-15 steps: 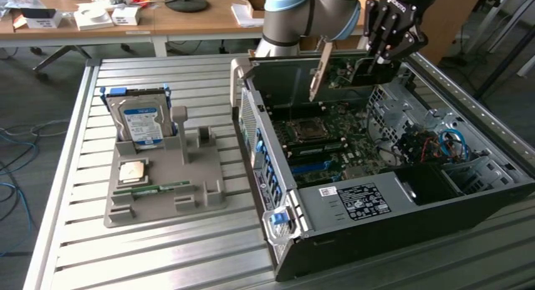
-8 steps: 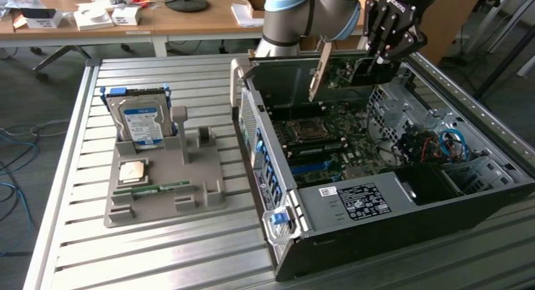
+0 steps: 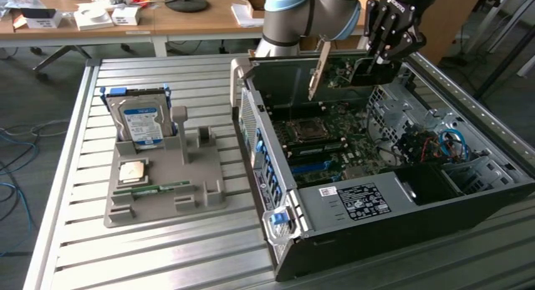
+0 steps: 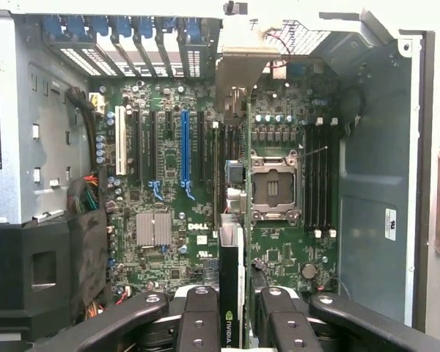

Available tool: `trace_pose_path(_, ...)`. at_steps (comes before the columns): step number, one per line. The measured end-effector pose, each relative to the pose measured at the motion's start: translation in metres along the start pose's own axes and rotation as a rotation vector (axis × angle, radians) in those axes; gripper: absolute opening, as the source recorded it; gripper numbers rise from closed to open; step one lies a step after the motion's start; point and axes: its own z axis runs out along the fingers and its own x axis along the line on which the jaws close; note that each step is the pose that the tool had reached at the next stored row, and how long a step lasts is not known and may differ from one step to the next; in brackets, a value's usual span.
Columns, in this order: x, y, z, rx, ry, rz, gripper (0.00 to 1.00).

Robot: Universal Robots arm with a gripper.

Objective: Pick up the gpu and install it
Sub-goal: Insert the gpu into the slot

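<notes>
Grasps the gpu [image 3: 336,74] in the gripper [image 3: 378,63], upright over the far motherboard [image 3: 334,143] end, so edge faces slots.

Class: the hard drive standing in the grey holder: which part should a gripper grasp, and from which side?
Probably its upper edge, from above: the hard drive stands upright, its foot slotted in the grey holder, leaving its upper faces free.
</notes>
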Motion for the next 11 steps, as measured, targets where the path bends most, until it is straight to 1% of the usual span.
trace_pose_path(5,0.0002,-0.0001,0.0029,0.0,0.0001,0.0,0.26)
trace_pose_path(11,0.0005,-0.0002,0.0094,0.0001,-0.0001,0.001,0.26)
